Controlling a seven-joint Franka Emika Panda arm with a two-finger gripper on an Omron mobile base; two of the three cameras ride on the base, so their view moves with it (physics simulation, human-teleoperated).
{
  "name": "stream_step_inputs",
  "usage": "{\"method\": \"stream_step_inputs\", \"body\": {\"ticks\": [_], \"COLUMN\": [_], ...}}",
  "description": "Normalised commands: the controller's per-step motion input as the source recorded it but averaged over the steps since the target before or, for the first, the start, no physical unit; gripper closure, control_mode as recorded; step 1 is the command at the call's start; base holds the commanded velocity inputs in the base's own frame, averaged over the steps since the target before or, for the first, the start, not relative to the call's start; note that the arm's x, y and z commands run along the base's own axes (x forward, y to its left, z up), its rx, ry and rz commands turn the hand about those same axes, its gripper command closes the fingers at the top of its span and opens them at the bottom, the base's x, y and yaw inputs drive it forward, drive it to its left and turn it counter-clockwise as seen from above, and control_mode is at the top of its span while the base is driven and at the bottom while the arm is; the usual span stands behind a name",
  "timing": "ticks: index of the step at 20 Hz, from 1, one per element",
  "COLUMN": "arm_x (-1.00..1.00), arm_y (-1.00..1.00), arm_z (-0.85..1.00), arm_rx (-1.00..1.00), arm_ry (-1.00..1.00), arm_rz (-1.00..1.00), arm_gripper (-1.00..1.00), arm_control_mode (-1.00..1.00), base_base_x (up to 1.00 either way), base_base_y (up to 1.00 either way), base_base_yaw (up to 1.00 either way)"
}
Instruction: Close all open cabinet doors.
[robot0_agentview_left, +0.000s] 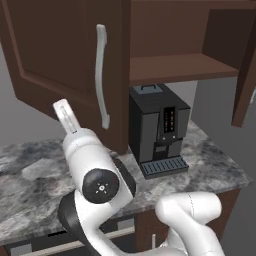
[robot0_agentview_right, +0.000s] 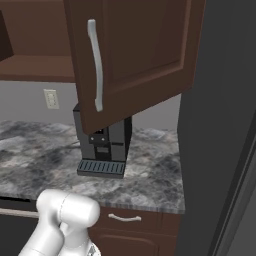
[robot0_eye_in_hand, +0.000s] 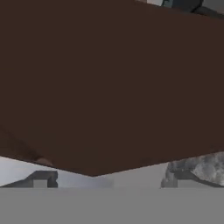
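Two cabinet doors stand open, so as far as you can see nothing of the job is done yet. Your pincer rides with its jaws spread wide and nothing between them; the hand's camera looks straight at a flat dark-brown cabinet surface (robot0_eye_in_hand: 113, 87) close in front, with a strip of marbled countertop (robot0_eye_in_hand: 197, 168) beyond its lower edge, so you cannot tell from there which panel it faces. In the left base view the arm's elbow (robot0_agentview_left: 100, 185) sits low before the counter, under the left cabinet door (robot0_agentview_left: 65, 55), which swings out toward you with its long silver bar handle (robot0_agentview_left: 101, 75) facing the room. Behind it the open cabinet shelf (robot0_agentview_left: 182, 67) lies bare above a black coffee machine (robot0_agentview_left: 159, 127) on the stone counter (robot0_agentview_left: 30, 175). The right cabinet door (robot0_agentview_right: 140, 50) also hangs out wide, its own bar handle (robot0_agentview_right: 95, 65) plain in the right base view, beside a tall dark panel (robot0_agentview_right: 220, 125). Both doors remain for you to push home.
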Motion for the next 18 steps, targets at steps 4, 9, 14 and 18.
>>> {"method": "stream_step_inputs", "body": {"ticks": [4,9,14,18], "arm_x": [0.55,0.54,0.53,0.37], "arm_y": [0.1,0.0,-0.06,-0.26], "arm_z": [0.1,0.13,0.16,0.16], "arm_rx": [0.27,0.29,0.26,0.19], "arm_ry": [-0.05,0.0,0.02,0.15], "arm_rz": [-0.27,-0.21,-0.17,-0.18], "arm_gripper": [-1.0,-1.0,-1.0,-1.0], "arm_control_mode": [-1.0,-1.0,-1.0,-1.0], "base_base_x": [0.0,0.0,0.0,0.0], "base_base_y": [0.0,0.0,0.0,0.0], "base_base_yaw": [0.0,0.0,0.0,0.0]}}
